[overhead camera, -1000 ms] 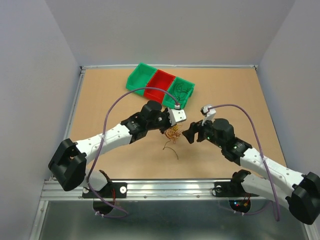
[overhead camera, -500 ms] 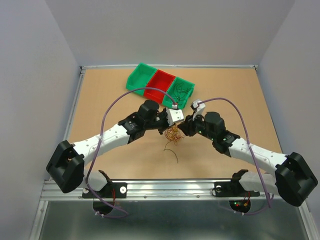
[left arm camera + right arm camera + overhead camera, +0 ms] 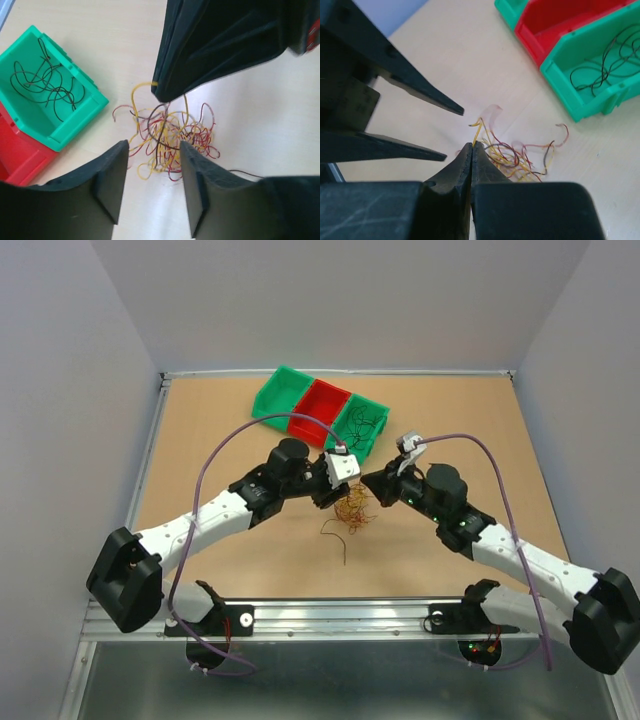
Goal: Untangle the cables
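The cables [image 3: 351, 508] are a small tangle of yellow, red and dark curly strands hanging above the tabletop between the two arms. My right gripper [image 3: 472, 145] is shut, pinching one yellow strand [image 3: 476, 131] at the near edge of the tangle [image 3: 517, 159]. Its dark tip [image 3: 161, 95] shows from above the tangle [image 3: 167, 134] in the left wrist view. My left gripper [image 3: 152, 146] is open, its fingers [image 3: 111, 185] straddling the near side of the tangle with nothing between them. Seen from the top, the left gripper [image 3: 333, 494] and right gripper [image 3: 363, 484] meet over the tangle.
Three bins stand in a row at the back: a green bin [image 3: 281, 392], a red bin [image 3: 320, 405] and a green bin [image 3: 363, 427] with black strands in it [image 3: 42, 85]. One dark strand [image 3: 339, 540] dangles from the tangle toward the front.
My right gripper came in from the right and shut on a yellow strand. My left gripper, shut on the tangle before, has opened and let go.
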You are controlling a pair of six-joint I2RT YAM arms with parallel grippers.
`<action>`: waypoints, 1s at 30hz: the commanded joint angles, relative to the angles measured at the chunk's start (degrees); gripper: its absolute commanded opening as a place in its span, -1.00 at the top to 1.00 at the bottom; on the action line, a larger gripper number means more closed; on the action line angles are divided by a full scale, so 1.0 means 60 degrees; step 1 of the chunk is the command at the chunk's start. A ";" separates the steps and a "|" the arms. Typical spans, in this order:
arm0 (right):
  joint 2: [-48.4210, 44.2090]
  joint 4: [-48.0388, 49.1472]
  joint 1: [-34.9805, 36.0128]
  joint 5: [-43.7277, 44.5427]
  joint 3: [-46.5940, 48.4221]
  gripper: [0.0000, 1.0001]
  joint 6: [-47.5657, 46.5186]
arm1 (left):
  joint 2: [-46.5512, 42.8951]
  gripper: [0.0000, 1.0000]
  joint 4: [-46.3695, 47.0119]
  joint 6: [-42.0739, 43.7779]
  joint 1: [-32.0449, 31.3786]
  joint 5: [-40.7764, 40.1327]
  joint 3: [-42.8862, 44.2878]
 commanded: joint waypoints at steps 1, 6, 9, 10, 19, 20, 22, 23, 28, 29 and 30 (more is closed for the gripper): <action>-0.0974 0.0586 -0.0008 0.0043 -0.0229 0.99 0.0131 | -0.0459 -0.25 0.0600 0.0011 0.0124 0.0352 -0.0224; -0.1460 0.0571 0.0006 -0.0528 -0.0449 0.99 0.0014 | -0.0795 -0.38 0.0981 -0.0267 0.0475 0.0528 -0.0400; -0.1460 0.0527 -0.0008 -0.1084 -0.0405 0.99 -0.0073 | -0.0971 -0.39 0.1142 -0.0385 0.0650 0.0616 -0.0487; -0.1431 0.0527 -0.0008 -0.1144 -0.0390 0.99 -0.0088 | -0.1030 -0.39 0.1215 -0.0399 0.0666 0.0616 -0.0546; -0.1168 0.0556 0.0006 -0.1817 -0.0273 0.99 -0.0176 | -0.1397 -0.49 0.1495 -0.0385 0.0798 0.1258 -0.0854; -0.1153 0.0585 0.0006 -0.1891 -0.0259 0.99 -0.0176 | -0.1339 -0.49 0.1407 -0.0211 0.0798 0.1434 -0.0811; -0.1109 0.0615 -0.0008 -0.2053 -0.0229 0.99 -0.0176 | -0.1119 -0.49 0.1071 -0.0049 0.0783 0.1758 -0.0664; -0.1051 0.0673 -0.0008 -0.2111 -0.0229 0.99 -0.0162 | -0.1060 -0.49 0.0982 -0.0004 0.0783 0.1947 -0.0606; -0.0845 0.0980 -0.0008 -0.2536 -0.0185 0.99 -0.0235 | -0.0592 -0.36 0.0748 0.0055 0.0783 0.2285 -0.0342; -0.0744 0.1039 0.0006 -0.2594 -0.0200 0.99 -0.0221 | -0.0533 -0.24 0.0704 0.0069 0.0783 0.2329 -0.0283; -0.0699 0.1112 -0.0008 -0.2653 -0.0185 0.99 -0.0249 | -0.0402 0.07 0.0645 0.0084 0.0783 0.2359 -0.0167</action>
